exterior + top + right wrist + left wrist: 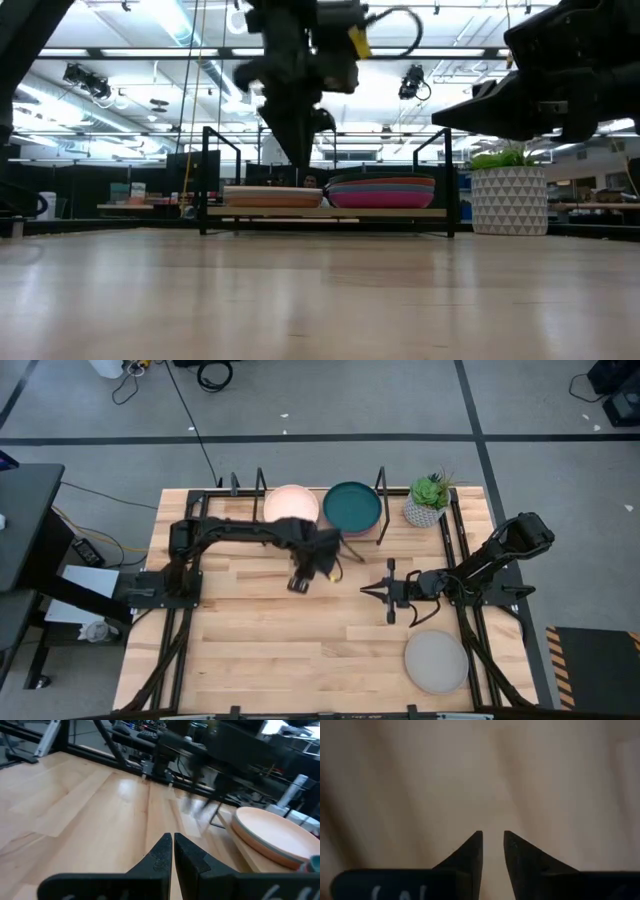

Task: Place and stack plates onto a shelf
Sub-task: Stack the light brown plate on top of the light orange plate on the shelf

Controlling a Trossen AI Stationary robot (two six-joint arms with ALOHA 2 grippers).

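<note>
The shelf stands at the table's far edge and holds two stacks of plates. The cream-pink plate tops the left stack; the dark teal plate tops the right stack, with magenta and blue rims below it. A grey plate lies flat on the table near the right front. My left gripper hangs above the table in front of the shelf, pointing down, narrowly open and empty. My right gripper hovers mid-table, shut and empty.
A small potted green plant in a white pot stands right of the shelf. The shelf's black metal loops rise beside the stacks. Bare wood tabletop spreads across the near half.
</note>
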